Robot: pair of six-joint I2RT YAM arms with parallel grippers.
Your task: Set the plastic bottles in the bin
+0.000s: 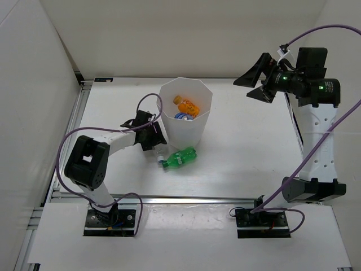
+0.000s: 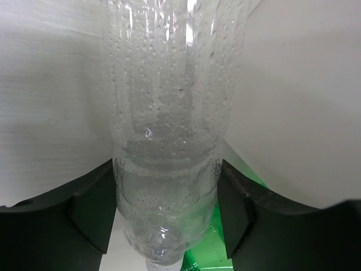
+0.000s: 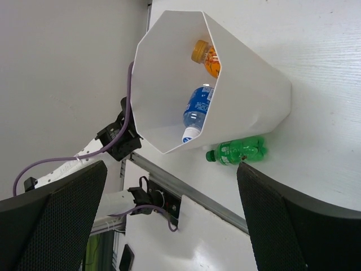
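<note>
the left claw [image 2: 166,210] is squeezing a clear bottle [image 2: 166,101], just left of the white bin [image 1: 194,131]. the orange bottle [image 1: 186,105] and the blue-labelled bottle [image 1: 183,116] lie inside the bin. the green bottle [image 1: 179,158] lies on its side on the tabletop [image 1: 248,147], at the bin's near side. the right claw [image 1: 257,84] is up at the far right, fingers spread wide, holding nothing.

I sit at a white table [image 1: 248,147]. The far wall [image 1: 186,34] is plain and white, and the left wall [image 1: 28,113] is white too. A silver rail [image 1: 186,199] runs along the near edge. The light is bright and soft.
</note>
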